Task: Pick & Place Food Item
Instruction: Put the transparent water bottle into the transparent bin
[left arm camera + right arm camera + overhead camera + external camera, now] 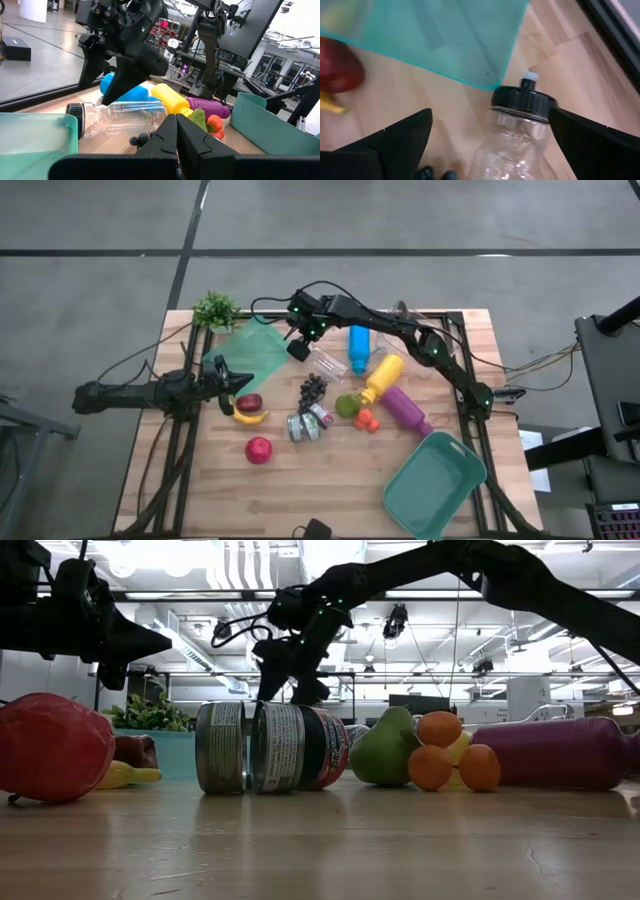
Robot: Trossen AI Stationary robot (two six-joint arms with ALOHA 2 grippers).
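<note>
1. High view looks straight down from well above, taking in the whole pale wooden table [330,470] and both arms.
2. Low view sits at tabletop level, close behind two ribbed metal cans [250,747], facing the room.
3. Right wrist camera peers steeply down, close over a clear plastic bottle with black cap [512,135]; left wrist camera looks level across the table and shares that bottle [120,117].

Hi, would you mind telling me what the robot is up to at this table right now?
It is partway through a food pick-and-place job, and neither arm holds anything. The right gripper hangs open above the cap end of the clear bottle, beside the green bin. The left gripper is shut and sits near the banana and the dark red apple. The cans, pear and the empty teal tub lie untouched on the table.
</note>
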